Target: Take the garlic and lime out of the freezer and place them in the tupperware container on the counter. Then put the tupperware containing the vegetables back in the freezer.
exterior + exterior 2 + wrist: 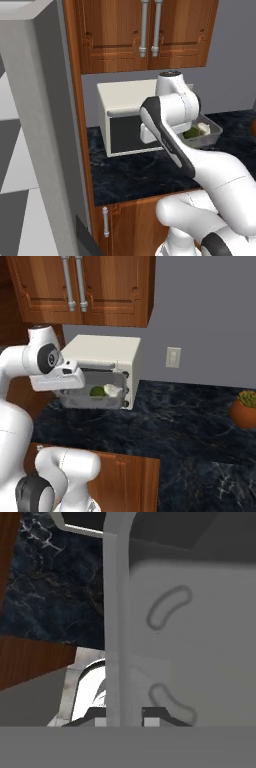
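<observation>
Both end effector (125,721) fingers clamp the tupperware container's (75,398) wall, above counter (170,421).

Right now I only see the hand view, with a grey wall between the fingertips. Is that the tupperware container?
Observer: Yes, the gripper is shut on the tupperware container, on its wall.
Operator: Anything inside?
Observer: The lime and the garlic lie side by side in it.
Operator: Where's the freezer?
Observer: The freezer stands left of the cream oven in the left base view.
</observation>
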{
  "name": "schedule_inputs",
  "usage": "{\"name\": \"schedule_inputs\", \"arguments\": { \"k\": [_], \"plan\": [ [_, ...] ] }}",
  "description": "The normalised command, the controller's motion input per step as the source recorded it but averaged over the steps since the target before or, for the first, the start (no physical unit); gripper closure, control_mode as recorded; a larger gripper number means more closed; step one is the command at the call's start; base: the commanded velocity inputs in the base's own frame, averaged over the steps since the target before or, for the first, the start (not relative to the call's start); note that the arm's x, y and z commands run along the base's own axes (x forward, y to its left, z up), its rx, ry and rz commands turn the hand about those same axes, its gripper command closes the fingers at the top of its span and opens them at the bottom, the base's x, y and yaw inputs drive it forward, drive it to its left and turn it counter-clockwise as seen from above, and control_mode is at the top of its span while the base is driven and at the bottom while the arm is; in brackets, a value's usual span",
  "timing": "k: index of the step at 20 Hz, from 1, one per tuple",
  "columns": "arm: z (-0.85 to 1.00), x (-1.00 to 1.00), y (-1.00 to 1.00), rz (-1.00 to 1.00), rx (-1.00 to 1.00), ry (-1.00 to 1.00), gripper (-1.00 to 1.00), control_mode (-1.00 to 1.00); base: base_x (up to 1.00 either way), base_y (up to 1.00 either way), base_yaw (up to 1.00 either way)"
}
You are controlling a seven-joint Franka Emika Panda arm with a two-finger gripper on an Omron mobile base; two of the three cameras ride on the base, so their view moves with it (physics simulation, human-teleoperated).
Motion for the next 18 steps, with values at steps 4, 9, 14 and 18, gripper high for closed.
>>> {"name": "schedule_inputs", "arguments": {
  "k": [4,9,14,18],
  "plan": [
    [0.62,-0.23,-0.18,0.21,-0.01,-0.16,1.0,-1.0,0.0,0.0,0.0],
    [0.53,-0.29,-0.1,0.19,0.0,-0.16,1.0,-1.0,0.0,0.0,0.0],
    [0.08,-0.27,-0.15,0.18,-0.02,-0.11,1.0,-1.0,0.0,0.0,0.0],
    [0.03,-0.54,-0.23,0.16,-0.06,-0.14,1.0,-1.0,0.0,0.0,0.0]
  ]
}}
